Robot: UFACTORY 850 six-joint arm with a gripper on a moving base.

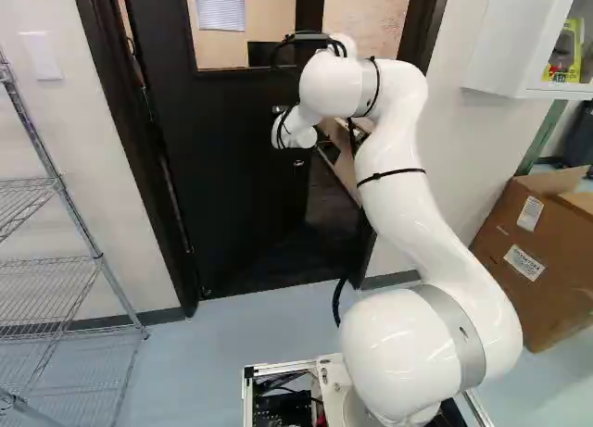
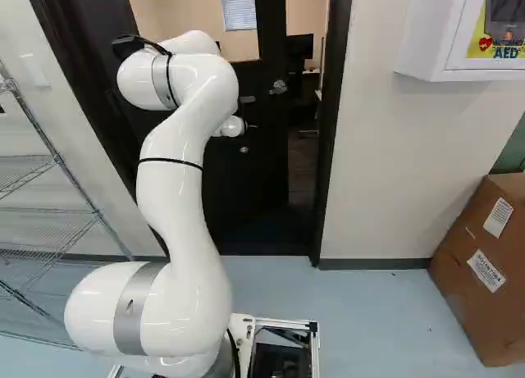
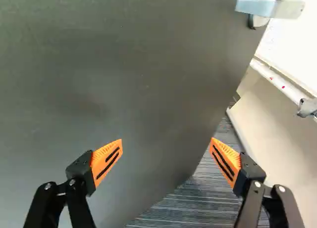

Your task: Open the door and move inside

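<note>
Base frame at the foot of both base views, white arm rising off it and reaching to the door. Wire rack at the left, cardboard box on the floor at the right. Pincer is spread wide, nothing between the fingers; one finger shows against the door face, the other against the gap past its edge. Black door is ajar, hinge side left, free edge right, standing clear of the frame. Lever handle sits near the free edge, ahead of the pincer and off to one side, apart from both fingers. White wall cabinet right of the doorway. Through the gap: striped carpet, dark monitor. Window blind shows through the door's glass.
</note>
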